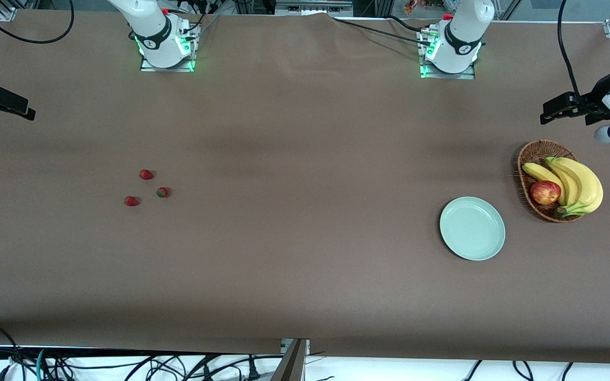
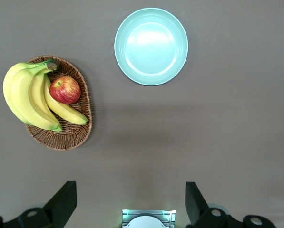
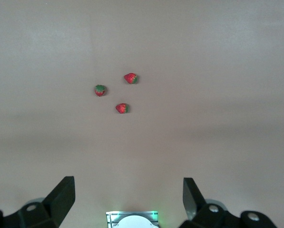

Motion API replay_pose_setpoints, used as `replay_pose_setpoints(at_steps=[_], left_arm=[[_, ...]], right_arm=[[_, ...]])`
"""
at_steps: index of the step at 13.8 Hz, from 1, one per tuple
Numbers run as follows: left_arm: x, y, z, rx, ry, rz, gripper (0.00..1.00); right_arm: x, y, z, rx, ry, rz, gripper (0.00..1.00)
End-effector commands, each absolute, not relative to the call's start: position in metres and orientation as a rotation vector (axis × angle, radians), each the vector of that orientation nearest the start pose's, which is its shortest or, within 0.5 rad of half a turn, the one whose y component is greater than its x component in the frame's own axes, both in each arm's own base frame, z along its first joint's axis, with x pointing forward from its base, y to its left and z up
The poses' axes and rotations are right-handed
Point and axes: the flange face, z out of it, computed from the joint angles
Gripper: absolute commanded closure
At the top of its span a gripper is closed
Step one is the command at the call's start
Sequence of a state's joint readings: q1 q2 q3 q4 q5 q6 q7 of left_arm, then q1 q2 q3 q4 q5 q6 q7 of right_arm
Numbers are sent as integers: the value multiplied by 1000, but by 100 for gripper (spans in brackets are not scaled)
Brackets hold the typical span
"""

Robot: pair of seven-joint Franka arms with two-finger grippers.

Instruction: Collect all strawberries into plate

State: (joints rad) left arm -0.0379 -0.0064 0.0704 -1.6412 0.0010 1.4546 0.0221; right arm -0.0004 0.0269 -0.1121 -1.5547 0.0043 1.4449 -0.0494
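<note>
Toward the right arm's end of the bench [image 1: 294, 132], you have three strawberries; the plate [image 1: 472, 228] is well apart, toward the left arm's end.

From the front camera, strawberry one [image 1: 146, 174], strawberry two [image 1: 162, 192] and strawberry three [image 1: 131, 201] lie in a loose triangle, apart from each other, none on the plate; their long axes are too small to tell. Just beside the plate, the wicker basket [image 1: 528, 159] holds bananas [image 1: 580, 182] and an apple [image 1: 545, 192]. Your left wrist view shows the left hand [image 2: 131, 202] released, high over bare bench near plate [image 2: 151, 46] and basket [image 2: 80, 130]. Your right wrist view shows the right hand [image 3: 128, 199] released too, over bare bench, with each berry's green top visible: [image 3: 131, 78], [image 3: 100, 90], [image 3: 122, 108]. Both arms wait.
</note>
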Motion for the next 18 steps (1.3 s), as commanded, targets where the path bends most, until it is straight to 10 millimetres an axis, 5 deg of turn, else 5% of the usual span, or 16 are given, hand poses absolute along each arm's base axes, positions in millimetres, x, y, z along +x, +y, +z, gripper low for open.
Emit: replay_pose_setpoints(at_steps=[1, 13, 18], left_arm=[[537, 19, 592, -3110, -8, 266, 0], [572, 15, 600, -3108, -7, 201, 0], [574, 15, 601, -3108, -9, 194, 0]], right_arm=[[548, -63, 614, -3104, 83, 199, 0], [556, -65, 604, -3107, 89, 202, 0], [579, -71, 572, -3129, 101, 201, 0]])
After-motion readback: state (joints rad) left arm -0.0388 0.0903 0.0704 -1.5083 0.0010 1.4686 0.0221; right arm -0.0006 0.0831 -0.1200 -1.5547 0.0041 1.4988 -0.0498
